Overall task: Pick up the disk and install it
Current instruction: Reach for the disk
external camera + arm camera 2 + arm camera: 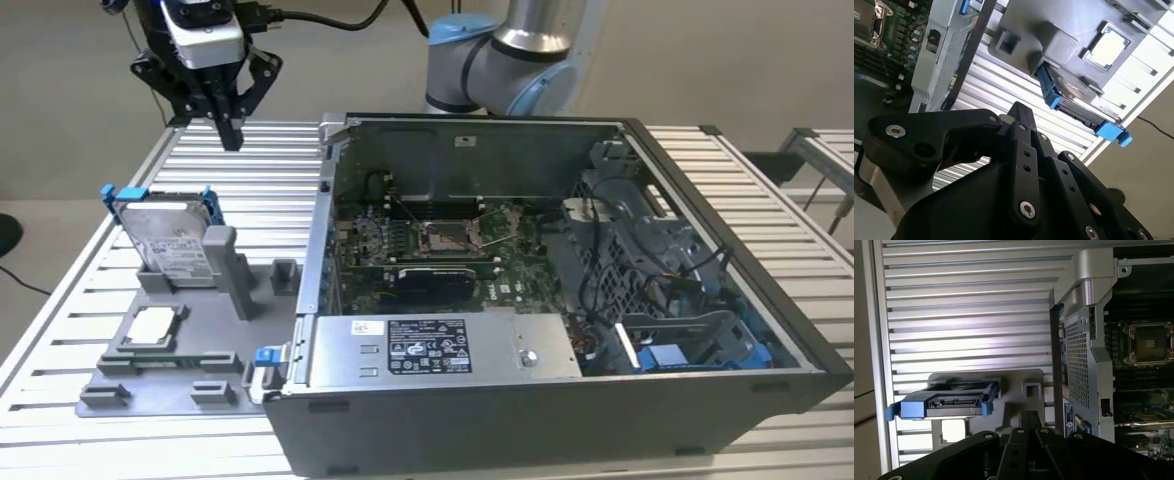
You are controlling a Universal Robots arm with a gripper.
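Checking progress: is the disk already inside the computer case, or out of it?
Out: the disk stands on edge in the grey holder beside the open case.

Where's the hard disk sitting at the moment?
The disk stands on edge in a grey holder on the slatted table, at the exterior view's left, beside the open computer case. The gripper hangs higher up, apart from it.

Beige wall (721, 60) behind; slatted aluminium table (787, 230), brightly lit.
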